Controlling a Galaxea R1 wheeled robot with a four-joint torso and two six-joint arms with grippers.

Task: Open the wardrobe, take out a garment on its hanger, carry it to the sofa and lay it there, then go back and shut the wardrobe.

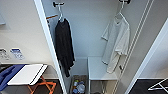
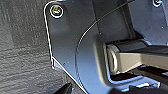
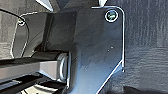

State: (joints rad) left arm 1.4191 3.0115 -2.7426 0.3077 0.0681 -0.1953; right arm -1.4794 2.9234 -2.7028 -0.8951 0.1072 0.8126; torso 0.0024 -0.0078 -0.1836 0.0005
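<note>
Claws first: both are open, though I can't tell how wide they sit. Both wrist views are mostly the robot's own dark plate over a dark wood-grain floor (image 2: 22, 50), and neither claw has got hold of anything.

The wardrobe (image 1: 85, 30) stands open in the head view, one white door edge running down on the left and another on the right. The garment, a white short-sleeved T-shirt (image 1: 116, 42), hangs on its hanger (image 1: 121, 12) near the right wall of the wardrobe, hook up on a dark bracket at the top edge. Its hem dangles just over the back right corner of a low white shelf (image 1: 100, 70).

My read on handling: light, floppy cotton, so it'll swing and could slide off one shoulder if tilted. I'd take the thin hanger near the neck, just under the hook, and lift off the bracket, not pinch the cloth.

Over by the left wall hangs a black long-sleeved top (image 1: 63, 42) on its own hanger, well apart from the tee.

Containers: there's an open box (image 1: 78, 86) on the wardrobe floor beside the shelf, with some bottles or tubs in it, too blurry to name.
</note>
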